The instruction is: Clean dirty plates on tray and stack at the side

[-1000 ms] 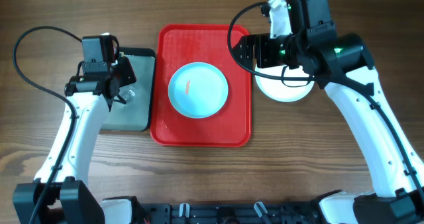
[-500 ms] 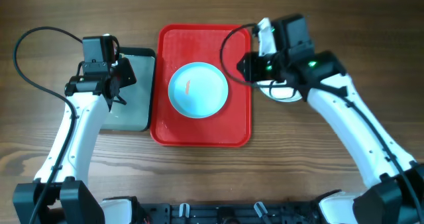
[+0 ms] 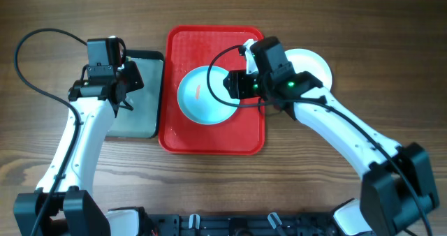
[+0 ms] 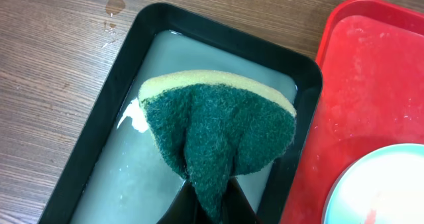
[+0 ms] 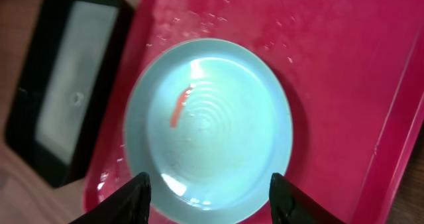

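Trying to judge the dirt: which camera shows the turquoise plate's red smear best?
The right wrist view: the plate fills the frame from above, its smear sharp. Overhead shows the plate small, its right edge under the right arm, the smear a tiny mark. Left wrist catches only part of the plate.

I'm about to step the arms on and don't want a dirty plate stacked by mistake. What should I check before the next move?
1. Right gripper open: ok, its fingers are spread over the turquoise plate's right edge.
2. Plate lying flat on the red tray: ok.
3. Plate clean: not ok, a red smear marks it.
4. Sponge held in the left gripper: ok, it is over the dark tray.
5. Stacking spot ready: ok, a white plate lies on the table to the right of the red tray.
6. Right fingers touching the plate: no, they are above it.
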Controlling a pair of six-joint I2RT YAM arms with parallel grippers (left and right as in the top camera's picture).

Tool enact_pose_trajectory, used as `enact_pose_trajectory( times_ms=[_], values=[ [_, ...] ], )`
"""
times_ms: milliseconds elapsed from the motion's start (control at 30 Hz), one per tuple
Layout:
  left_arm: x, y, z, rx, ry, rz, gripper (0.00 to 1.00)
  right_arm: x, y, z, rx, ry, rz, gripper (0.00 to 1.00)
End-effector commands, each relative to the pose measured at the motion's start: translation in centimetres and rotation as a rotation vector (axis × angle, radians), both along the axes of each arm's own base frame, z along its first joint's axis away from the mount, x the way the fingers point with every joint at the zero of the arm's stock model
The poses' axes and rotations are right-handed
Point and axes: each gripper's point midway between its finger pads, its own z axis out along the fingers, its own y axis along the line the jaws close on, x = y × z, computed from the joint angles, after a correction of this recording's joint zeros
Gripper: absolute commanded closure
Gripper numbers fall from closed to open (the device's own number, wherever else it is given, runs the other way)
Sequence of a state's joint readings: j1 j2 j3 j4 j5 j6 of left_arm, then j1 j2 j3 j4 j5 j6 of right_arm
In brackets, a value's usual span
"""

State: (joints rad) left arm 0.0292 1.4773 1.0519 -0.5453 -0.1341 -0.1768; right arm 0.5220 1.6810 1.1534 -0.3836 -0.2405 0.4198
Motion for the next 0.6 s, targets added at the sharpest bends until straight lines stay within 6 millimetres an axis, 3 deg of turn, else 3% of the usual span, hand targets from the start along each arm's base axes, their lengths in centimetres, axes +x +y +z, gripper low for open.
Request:
enact_pose_trajectory(
  times_ms=[0, 233, 567],
  values=[
    [-0.3, 0.2, -0.3, 0.017, 0.008, -0.002, 0.96, 0.5, -0.7, -2.9, -0.047, 0.053, -0.077, 0.44],
    [-1.0, 0.2, -1.4, 0.017, 0.036, -0.002, 0.96, 1.1, -2.0, -5.8, -0.127, 0.080, -0.150, 0.62],
    [-1.0, 0.2, -1.4, 0.017, 0.038, -0.002, 0.96, 0.7, -1.6, -8.8, -0.115, 0.168, -0.174, 0.69]
  ],
)
